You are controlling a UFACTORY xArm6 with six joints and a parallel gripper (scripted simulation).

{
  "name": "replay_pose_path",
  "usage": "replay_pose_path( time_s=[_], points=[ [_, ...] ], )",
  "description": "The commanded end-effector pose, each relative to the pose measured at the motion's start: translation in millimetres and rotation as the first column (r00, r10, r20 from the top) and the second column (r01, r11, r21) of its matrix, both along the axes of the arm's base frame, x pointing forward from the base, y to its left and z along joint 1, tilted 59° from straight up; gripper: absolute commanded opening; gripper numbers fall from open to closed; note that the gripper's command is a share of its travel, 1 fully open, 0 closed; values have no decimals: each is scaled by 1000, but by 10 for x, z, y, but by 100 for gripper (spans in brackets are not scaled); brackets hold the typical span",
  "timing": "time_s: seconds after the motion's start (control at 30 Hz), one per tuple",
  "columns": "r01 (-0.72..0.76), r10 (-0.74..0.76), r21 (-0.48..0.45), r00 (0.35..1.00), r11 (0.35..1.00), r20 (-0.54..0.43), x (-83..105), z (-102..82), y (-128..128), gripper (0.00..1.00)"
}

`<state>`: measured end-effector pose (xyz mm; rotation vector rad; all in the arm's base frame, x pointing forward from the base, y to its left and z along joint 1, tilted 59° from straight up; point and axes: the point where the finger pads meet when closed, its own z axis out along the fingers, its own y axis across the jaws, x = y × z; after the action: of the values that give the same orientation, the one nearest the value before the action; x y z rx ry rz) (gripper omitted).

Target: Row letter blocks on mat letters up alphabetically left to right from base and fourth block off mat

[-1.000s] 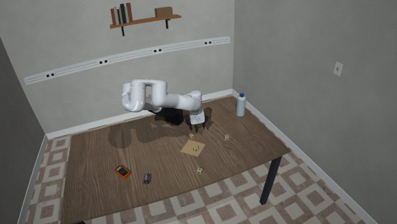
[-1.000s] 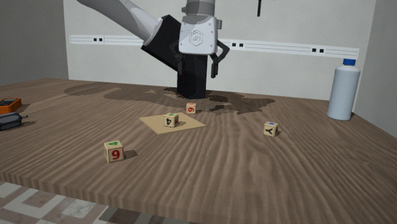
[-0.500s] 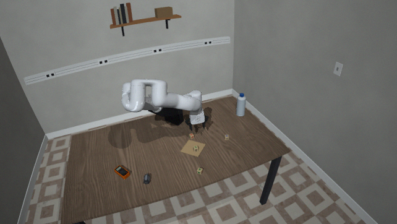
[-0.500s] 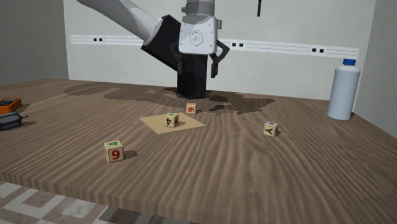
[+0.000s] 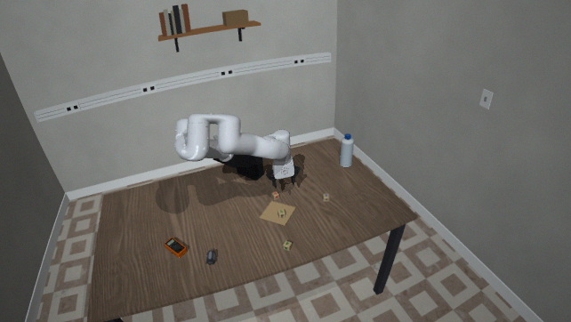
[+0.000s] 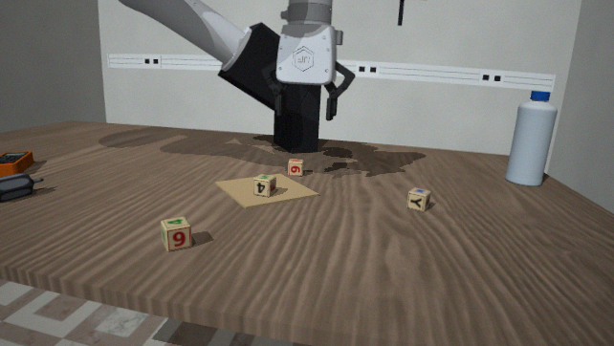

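Note:
My gripper (image 5: 284,181) (image 6: 303,114) is open and empty. It hangs above the table, over a block (image 5: 276,195) (image 6: 296,166) with a red 6 on its side that sits just off the back edge of the tan mat (image 5: 269,214) (image 6: 234,188). A second block (image 5: 282,213) (image 6: 265,184), with a black 4 on its side, stands on the mat. A third block (image 5: 325,197) (image 6: 418,199), with a Y on its side and blue on top, lies off the mat toward the bottle. A fourth block (image 5: 287,245) (image 6: 176,233), with a red 9 on its side and green on top, lies near the front edge.
A white bottle (image 5: 346,151) (image 6: 531,139) with a blue cap stands at the back corner. An orange device (image 5: 175,247) (image 6: 14,162) and a small grey object (image 5: 211,256) (image 6: 14,186) lie at the other side. The robot's black base (image 6: 296,129) stands behind the mat.

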<state>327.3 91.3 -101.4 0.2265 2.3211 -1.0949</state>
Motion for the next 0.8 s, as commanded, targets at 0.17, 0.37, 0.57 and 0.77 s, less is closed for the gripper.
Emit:
replay_pose_path(
  time_s=[0.17, 0.37, 0.57, 0.77],
  points=[
    [-2, 2, 2, 1000, 1000, 1, 5, 2, 14, 100],
    [-4, 4, 6, 1000, 1000, 0, 261, 160, 80, 100],
    [-5, 5, 6, 1000, 1000, 1, 838, 592, 139, 100],
    [-3, 3, 2, 1000, 1000, 4, 1207, 934, 109, 100]
  ],
)
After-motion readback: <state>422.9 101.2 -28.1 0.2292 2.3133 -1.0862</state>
